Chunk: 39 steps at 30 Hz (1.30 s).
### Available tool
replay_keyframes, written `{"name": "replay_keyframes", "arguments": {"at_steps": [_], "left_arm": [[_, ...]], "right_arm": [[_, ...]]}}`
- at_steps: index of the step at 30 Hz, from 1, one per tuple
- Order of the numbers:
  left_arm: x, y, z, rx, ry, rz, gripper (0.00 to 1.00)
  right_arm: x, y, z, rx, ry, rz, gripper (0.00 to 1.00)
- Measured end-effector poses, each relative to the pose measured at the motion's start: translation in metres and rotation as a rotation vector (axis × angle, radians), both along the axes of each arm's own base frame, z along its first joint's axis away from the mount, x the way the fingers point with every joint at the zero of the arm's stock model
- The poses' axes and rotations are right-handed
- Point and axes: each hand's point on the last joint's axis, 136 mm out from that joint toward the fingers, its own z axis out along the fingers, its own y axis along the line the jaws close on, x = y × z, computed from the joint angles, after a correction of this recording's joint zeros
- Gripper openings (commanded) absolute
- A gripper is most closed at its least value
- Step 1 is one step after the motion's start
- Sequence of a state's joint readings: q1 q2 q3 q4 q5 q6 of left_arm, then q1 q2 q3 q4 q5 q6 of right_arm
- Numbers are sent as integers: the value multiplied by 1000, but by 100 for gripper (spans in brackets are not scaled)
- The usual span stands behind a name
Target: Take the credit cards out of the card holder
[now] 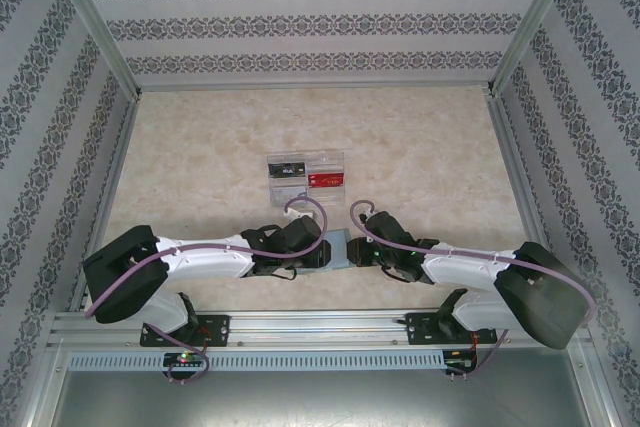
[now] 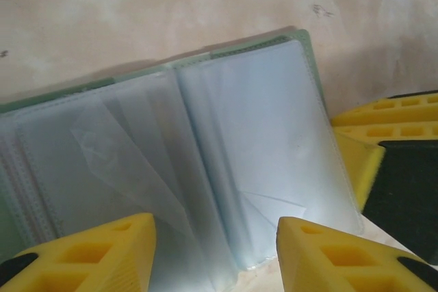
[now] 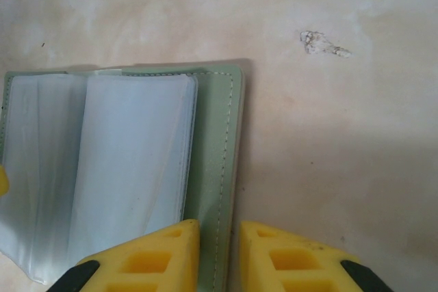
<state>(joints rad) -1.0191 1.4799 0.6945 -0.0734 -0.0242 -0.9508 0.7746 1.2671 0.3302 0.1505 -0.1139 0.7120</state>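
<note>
L gripper (image 1: 318,253), seen from its wrist cam (image 2: 215,241): yellow ribbed fingers (image 2: 89,254) spread wide apart, nothing pinched. Between them, and just beyond the tips, lies the small flat grey-green folding card holder (image 2: 260,135), spread open on the beige marbled tabletop (image 2: 171,11). Inside it is pale blue-grey, w/ several clear plastic sleeves fanned out. One sleeve left of the fold has lifted and creased at an angle. The sleeves look see-through, and no card can be made out in them. A thin green cover rim shows along the far edge.

From above, the holder (image 1: 338,247) sits right between the two grippers, near the arm bases.

R gripper (image 1: 352,253), wrist cam (image 3: 219,237): yellow fingers (image 3: 147,261) nearly together, slightly open over the holder's (image 3: 219,135) stitched green cover strip, which runs into the narrow gap between them. Sleeves lie left of the tips and bare table right of them.

Beyond both grippers sits a clear plastic divided tray (image 1: 320,162) w/ a red credit card (image 1: 325,180) in its right part and a dark item (image 1: 285,169) in its left.
</note>
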Motion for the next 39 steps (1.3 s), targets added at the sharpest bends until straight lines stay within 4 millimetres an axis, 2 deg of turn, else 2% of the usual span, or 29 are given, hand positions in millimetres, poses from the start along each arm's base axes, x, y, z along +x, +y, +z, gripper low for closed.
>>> {"name": "replay_keyframes", "arguments": {"at_steps": [6, 20, 28, 39], "left_arm": [[2, 17, -3, 60, -2, 56, 51], [-2, 30, -15, 120, 26, 89, 51], [-2, 30, -17, 123, 30, 87, 50], [-3, 12, -11, 63, 30, 25, 51]], "right_arm": [[0, 0, -1, -2, 2, 0, 24], [1, 0, -1, -1, 1, 0, 24], [1, 1, -1, -2, 2, 0, 24], [1, 1, -1, -2, 2, 0, 24]]}}
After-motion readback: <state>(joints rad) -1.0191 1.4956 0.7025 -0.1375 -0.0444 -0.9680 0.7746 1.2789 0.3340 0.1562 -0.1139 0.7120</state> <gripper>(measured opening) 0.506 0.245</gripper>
